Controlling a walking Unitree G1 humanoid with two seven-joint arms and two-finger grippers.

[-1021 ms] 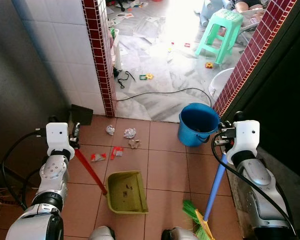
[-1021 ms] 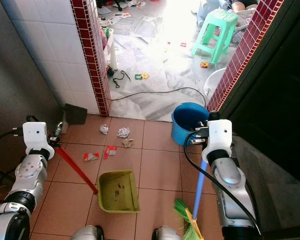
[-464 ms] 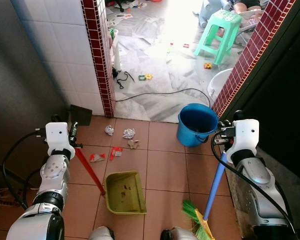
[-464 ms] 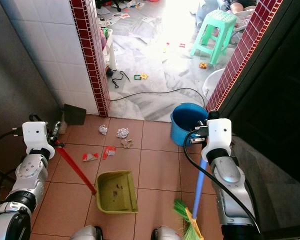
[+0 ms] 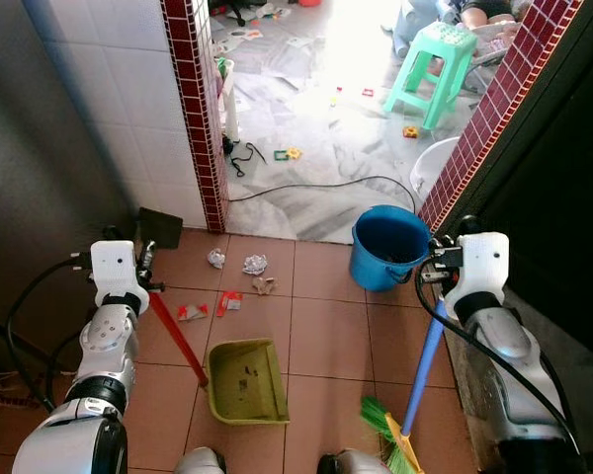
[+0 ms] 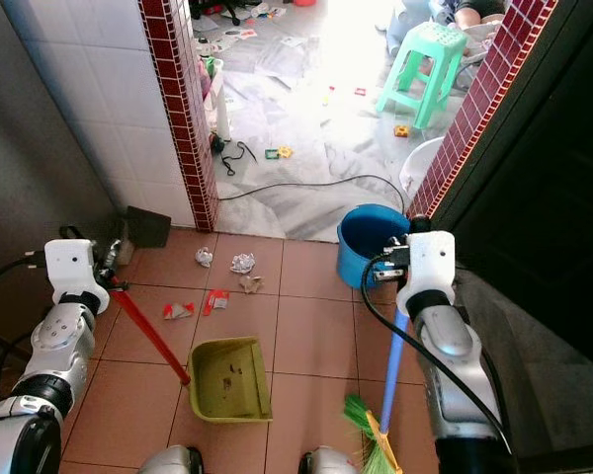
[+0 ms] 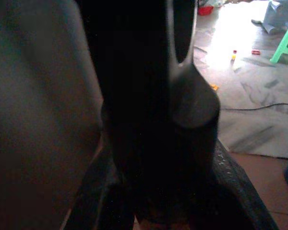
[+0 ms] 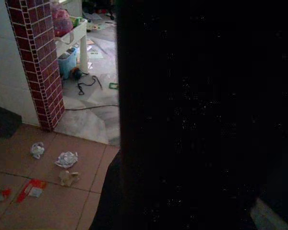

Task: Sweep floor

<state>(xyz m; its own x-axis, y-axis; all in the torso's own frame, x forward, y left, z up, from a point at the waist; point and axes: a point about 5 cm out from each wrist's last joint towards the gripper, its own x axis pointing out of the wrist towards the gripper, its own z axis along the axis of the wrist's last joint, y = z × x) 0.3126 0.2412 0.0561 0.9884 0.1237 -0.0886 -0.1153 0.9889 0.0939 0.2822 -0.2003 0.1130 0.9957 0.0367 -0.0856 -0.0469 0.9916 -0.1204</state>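
My right tool (image 5: 437,267) grips the blue broom handle (image 5: 422,360), which slants down and inward to green bristles (image 5: 387,423) on the terracotta floor (image 5: 326,336). My left tool (image 5: 146,284) grips the red handle (image 5: 178,338) of the olive dustpan (image 5: 245,380), its mouth facing away from crumpled paper scraps (image 5: 256,264) near the blue bucket (image 5: 389,245).

I see matt terracotta floor tiles (image 5: 326,336) underfoot, a dull yellow-green plastic dustpan (image 5: 243,380) with a glossy red handle (image 5: 178,339), a smooth blue plastic bucket (image 5: 390,245), crumpled paper scraps (image 5: 256,264), and glazed maroon brick tiles (image 5: 200,109).
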